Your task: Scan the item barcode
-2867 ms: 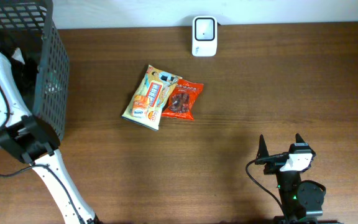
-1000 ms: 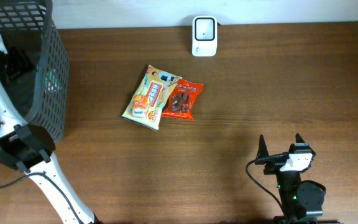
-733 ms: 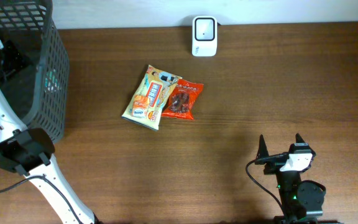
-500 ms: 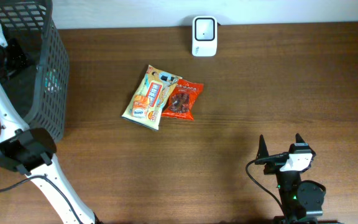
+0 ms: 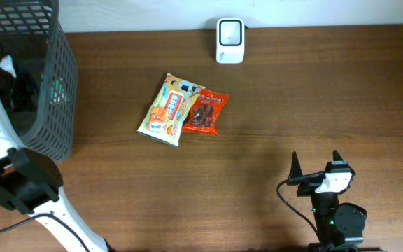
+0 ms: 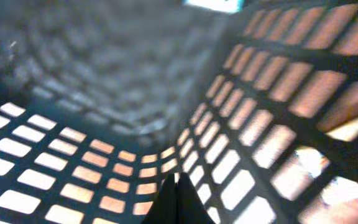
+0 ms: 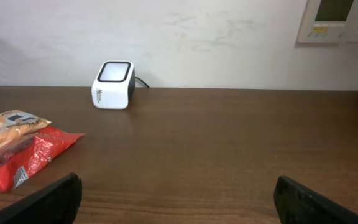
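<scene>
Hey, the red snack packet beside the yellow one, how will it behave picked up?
The red packet looks like thin crinkled film: probably floppy and light. Its glossy surface may slip. It lies against the yellow packet, which might shift.

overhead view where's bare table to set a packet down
Bare wooden table runs right of the red snack packet, below the white box scanner, and between the dark mesh basket and the yellow snack packet. Crowded where the packets meet.
</scene>
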`<state>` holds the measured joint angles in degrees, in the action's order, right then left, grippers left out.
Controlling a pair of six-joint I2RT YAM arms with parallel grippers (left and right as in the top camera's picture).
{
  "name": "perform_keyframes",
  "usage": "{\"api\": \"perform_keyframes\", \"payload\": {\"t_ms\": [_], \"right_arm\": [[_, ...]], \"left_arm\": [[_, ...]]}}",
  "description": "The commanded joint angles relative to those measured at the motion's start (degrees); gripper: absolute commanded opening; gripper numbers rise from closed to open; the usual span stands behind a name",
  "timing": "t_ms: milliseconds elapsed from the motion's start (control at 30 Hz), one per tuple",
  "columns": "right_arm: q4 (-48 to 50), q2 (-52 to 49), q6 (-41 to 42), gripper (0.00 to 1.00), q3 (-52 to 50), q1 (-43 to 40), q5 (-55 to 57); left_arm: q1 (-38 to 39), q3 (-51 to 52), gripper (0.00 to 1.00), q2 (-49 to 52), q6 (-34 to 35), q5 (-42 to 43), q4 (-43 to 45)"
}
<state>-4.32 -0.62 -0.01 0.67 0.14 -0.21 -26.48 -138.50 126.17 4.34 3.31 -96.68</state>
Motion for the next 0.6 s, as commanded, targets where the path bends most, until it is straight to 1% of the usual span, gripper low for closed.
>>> {"api": "perform_keyframes", "payload": {"t_ms": [0, 67, 233, 333, 400, 567], "right_arm": [[-0.4, 0.3, 0.3, 0.98, -0.3, -0.2, 0.5], [-0.4, 0.3, 0.3, 0.98, -0.3, -0.2, 0.5], [-0.4, 0.3, 0.3, 0.98, -0.3, -0.2, 0.5], [-0.4, 0.3, 0.3, 0.99, -0.3, -0.2, 0.5], [-0.4, 0.3, 0.3, 0.98, -0.3, -0.2, 0.5], [-0.4, 0.3, 0.3, 0.98, -0.3, -0.2, 0.5]], "left_arm": [[-0.3, 0.6, 0.0, -1.6, 1.2, -5.6, -0.1], [-0.3, 0.7, 0.0, -3.5, 1.2, -7.3, -0.1], [-0.3, 3.0, 0.0, -9.7, 1.2, -7.5, -0.1], [-0.3, 7.1, 0.0, -13.1, 1.2, -9.3, -0.1], [-0.3, 12.2, 0.0, -14.9, 1.6, -12.9, -0.1], [-0.6, 21.0, 0.0, -15.1, 2.5, -13.2, -0.1]]}}
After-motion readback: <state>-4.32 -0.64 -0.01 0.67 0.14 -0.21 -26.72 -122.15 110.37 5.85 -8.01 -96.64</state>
